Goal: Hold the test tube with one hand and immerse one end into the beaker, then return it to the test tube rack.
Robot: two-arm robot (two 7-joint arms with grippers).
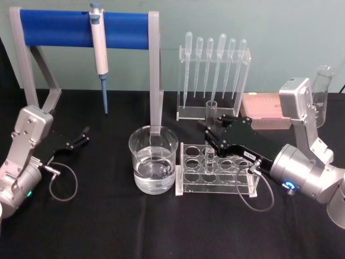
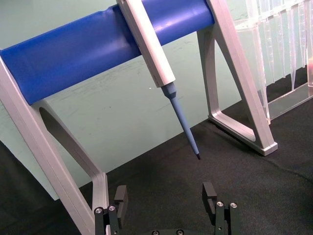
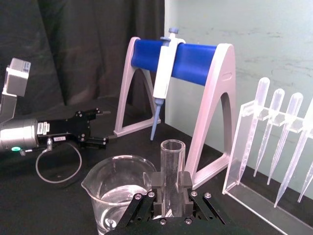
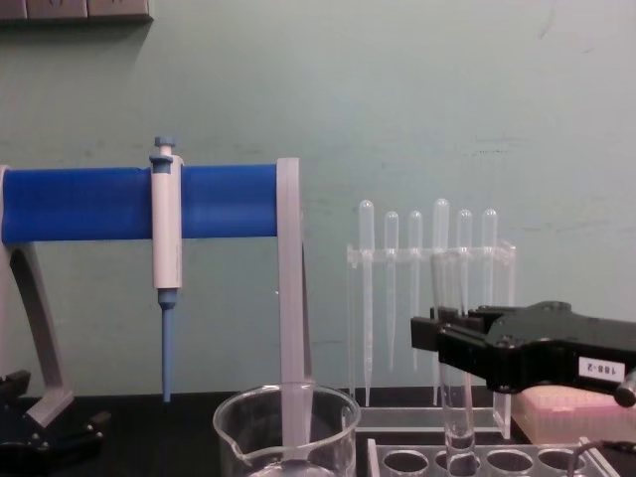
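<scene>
The right gripper (image 1: pixel 214 131) was clamped on the test tube (image 1: pixel 209 132), its fingers (image 3: pixel 157 188) pressed against the glass below the rim. The tube stood upright with its rounded bottom apparently just inside a front hole of the clear tube rack (image 1: pixel 218 174), right beside the beaker (image 1: pixel 153 159). The beaker held water and sat at the rack's left end, in front of the blue-barred pipettor stand (image 1: pixel 86 24). Judging from this, the grasp was made and so was the dip: the tube had gone across to the beaker, been lowered into the water, and come back to the rack. The left gripper (image 1: pixel 77 140) rested idle, jaws apart, well to the left of the beaker.
</scene>
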